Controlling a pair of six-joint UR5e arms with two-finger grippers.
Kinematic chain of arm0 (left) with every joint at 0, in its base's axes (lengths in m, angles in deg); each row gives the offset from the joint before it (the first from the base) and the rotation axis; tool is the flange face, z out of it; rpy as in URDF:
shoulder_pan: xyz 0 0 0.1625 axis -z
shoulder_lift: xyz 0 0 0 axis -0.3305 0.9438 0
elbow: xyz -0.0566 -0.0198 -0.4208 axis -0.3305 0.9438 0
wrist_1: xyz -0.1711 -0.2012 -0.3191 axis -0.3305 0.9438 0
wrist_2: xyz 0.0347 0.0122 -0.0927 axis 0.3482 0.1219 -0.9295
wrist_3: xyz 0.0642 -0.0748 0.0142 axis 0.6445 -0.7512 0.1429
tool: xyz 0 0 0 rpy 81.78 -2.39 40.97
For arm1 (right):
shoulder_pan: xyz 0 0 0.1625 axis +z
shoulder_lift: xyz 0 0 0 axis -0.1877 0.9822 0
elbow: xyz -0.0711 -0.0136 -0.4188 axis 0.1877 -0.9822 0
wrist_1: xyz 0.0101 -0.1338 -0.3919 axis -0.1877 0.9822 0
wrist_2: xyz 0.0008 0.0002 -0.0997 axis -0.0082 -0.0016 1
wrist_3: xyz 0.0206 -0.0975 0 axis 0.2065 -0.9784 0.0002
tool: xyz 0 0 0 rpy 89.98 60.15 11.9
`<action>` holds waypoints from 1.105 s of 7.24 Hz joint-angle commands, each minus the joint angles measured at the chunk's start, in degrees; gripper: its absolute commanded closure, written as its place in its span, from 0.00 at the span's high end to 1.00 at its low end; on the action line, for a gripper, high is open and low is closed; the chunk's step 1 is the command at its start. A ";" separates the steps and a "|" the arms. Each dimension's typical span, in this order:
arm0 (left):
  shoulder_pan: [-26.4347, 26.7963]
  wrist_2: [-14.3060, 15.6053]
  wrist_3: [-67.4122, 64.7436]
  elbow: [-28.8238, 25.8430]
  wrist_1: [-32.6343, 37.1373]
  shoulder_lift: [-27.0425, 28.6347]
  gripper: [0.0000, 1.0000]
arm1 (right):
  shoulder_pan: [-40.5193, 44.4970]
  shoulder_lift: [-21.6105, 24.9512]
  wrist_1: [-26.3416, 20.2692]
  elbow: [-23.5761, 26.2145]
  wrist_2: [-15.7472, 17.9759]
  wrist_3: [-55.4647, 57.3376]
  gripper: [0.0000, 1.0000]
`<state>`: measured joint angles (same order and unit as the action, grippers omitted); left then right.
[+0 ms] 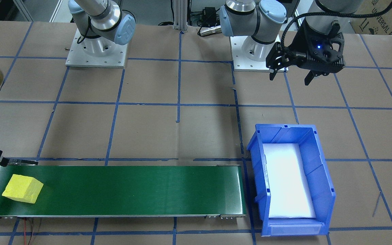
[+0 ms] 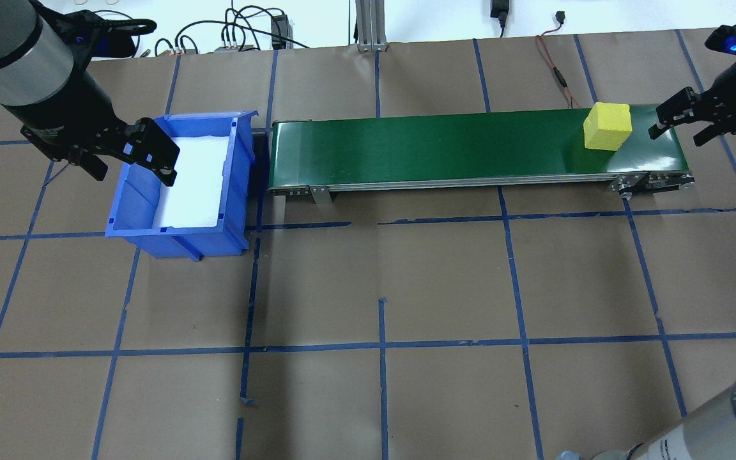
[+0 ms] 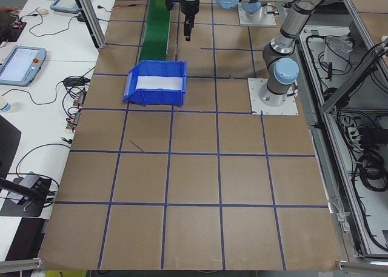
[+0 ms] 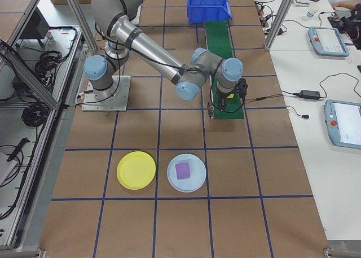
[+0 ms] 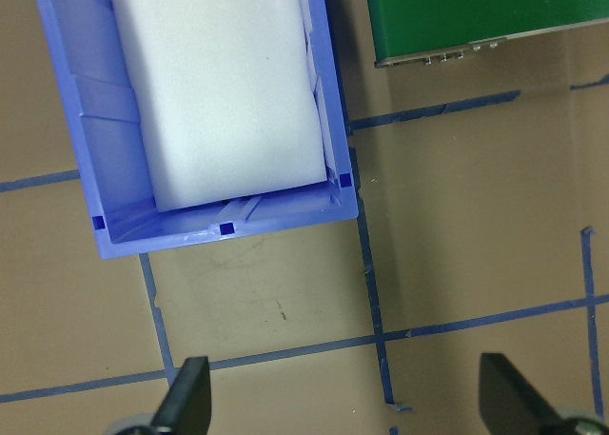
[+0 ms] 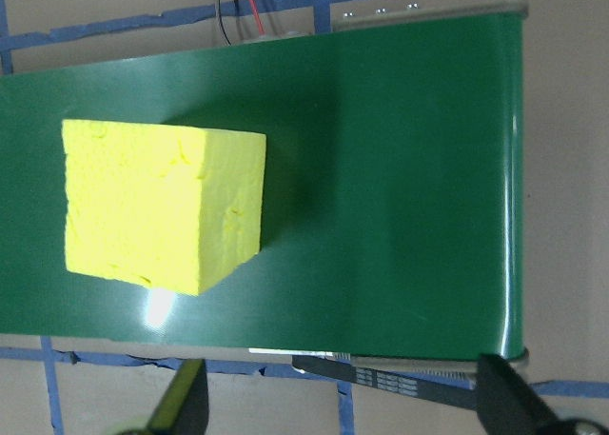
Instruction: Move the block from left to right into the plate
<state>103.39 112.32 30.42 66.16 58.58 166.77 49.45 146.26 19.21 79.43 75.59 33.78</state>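
Overhead exterior view: pickup stage, block not yet grasped.
Largest to smallest: green conveyor belt (image 2: 444,150) across the upper middle; blue bin (image 2: 179,185) upper left, beneath the left gripper (image 2: 128,160), jaws wide, empty; yellow plate (image 4: 136,170) lay well apart; right gripper (image 2: 681,124), jaws wide, empty, beside the yellow block (image 2: 607,126), upper right, needing to descend and close. Nothing blocked it.
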 commanded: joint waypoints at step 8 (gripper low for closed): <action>1.26 1.34 -13.87 -0.17 0.20 -0.51 1.00 | 2.58 -8.49 3.34 -5.72 -1.81 5.14 1.00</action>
<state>104.47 113.13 17.43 66.02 58.84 166.29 51.97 138.82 21.06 73.72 73.45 39.00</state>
